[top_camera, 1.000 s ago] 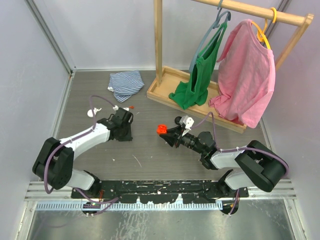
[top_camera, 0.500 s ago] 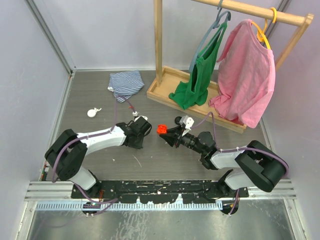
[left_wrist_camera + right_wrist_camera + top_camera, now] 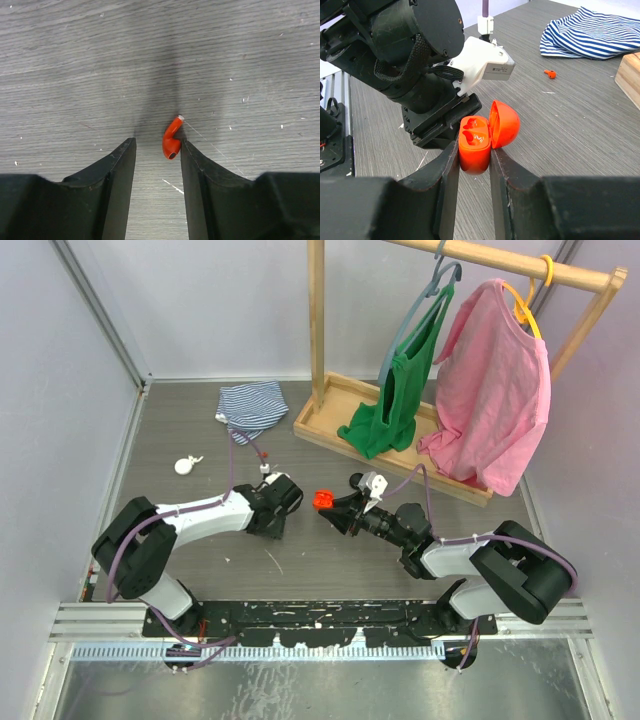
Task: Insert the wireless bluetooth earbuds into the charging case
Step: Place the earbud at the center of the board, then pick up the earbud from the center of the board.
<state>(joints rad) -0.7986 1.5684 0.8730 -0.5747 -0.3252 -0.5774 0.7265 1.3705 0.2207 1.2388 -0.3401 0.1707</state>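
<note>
Left gripper (image 3: 158, 146) stood with jaws parted, nothing held. The orange earbud (image 3: 171, 141) lay on the grey wood-grain table (image 3: 75, 60) just beside one fingertip, its stem pointing away from the gripper, roughly along the fingers. Right gripper (image 3: 474, 148) clenched the open charging case (image 3: 476, 152). A wooden clothes rack (image 3: 316, 330) stood behind.

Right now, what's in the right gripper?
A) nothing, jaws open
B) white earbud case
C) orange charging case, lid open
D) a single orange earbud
C: in the right wrist view the right gripper is shut on the orange charging case, one finger on each side, with its lid swung open.
</note>
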